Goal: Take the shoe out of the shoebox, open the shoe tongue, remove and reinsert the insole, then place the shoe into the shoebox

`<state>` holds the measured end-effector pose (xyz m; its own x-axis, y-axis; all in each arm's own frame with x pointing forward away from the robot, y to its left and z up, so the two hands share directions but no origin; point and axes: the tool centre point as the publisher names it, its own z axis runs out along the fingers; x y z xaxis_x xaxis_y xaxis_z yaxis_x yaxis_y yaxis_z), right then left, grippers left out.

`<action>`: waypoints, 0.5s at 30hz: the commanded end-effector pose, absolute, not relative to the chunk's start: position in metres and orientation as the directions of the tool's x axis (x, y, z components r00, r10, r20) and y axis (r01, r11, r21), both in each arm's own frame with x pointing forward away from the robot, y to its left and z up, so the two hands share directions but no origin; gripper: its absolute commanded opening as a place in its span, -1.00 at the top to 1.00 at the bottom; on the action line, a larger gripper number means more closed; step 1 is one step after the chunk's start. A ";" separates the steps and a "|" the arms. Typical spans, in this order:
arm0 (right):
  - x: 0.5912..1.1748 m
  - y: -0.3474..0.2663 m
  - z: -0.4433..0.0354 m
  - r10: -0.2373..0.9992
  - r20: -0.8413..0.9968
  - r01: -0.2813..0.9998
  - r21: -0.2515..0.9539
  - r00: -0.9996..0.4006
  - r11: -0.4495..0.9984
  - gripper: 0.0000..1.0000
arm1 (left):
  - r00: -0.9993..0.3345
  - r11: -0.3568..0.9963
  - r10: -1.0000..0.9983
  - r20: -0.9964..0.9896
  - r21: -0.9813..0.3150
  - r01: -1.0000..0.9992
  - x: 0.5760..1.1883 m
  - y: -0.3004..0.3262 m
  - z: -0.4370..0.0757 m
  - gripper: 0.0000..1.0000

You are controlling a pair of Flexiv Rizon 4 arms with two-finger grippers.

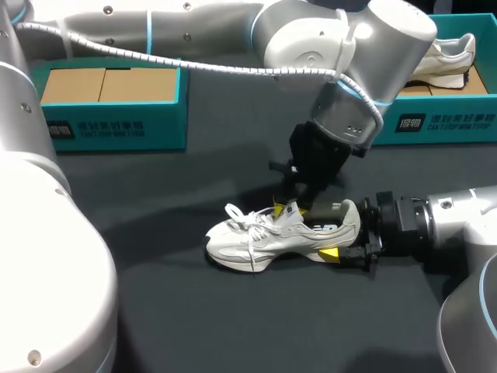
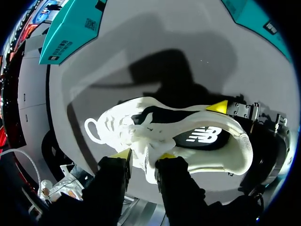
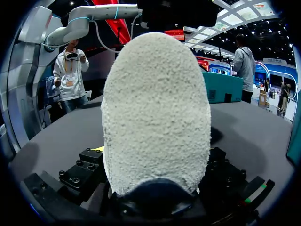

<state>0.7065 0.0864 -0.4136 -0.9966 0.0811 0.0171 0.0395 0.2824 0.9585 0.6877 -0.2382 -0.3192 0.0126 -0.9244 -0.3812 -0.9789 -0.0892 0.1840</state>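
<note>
The white sneaker (image 1: 272,237) lies on its sole on the dark table (image 1: 194,311), out of the box, between the two pincers. The left pincer (image 2: 144,155) comes down on it from above. Its two yellow tips are pressed together on the tongue (image 2: 143,141), one on each side, just where the laces end. Ahead of this pincer the shoe mouth is open and the black insole (image 2: 202,136) shows inside. The right pincer (image 1: 348,231) is at the back of the shoe. It is clamped on the heel (image 3: 155,113), one yellow tip at each side of it, and the heel fills the space between its fingers. Well behind the left pincer stands a teal shoebox (image 1: 112,105) with a cardboard inside. A second teal shoebox (image 1: 443,120) stands far behind the right pincer, and another sneaker (image 1: 450,54) lies in it.
</note>
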 end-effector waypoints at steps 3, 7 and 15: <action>0.704 0.087 -0.416 0.084 0.016 0.040 0.958 -0.996 0.285 1.00 | 0.045 -0.100 -0.952 -0.302 0.166 -0.981 0.688 -0.218 -0.310 1.00; 0.704 0.087 -0.416 0.084 0.016 0.040 0.958 -0.996 0.285 1.00 | 0.065 -0.108 -0.966 -0.250 0.163 -0.981 0.688 -0.209 -0.308 1.00; 0.704 0.087 -0.416 0.084 0.016 0.040 0.958 -0.996 0.285 1.00 | 0.119 -0.130 -0.990 -0.082 0.153 -0.980 0.689 -0.185 -0.303 1.00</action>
<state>0.7065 0.0865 -0.4136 -0.9965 0.0812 0.0172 0.0396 0.2824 0.9585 0.6917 -0.2059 -0.3081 0.0797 -0.9556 -0.2835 -0.9788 -0.1289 0.1593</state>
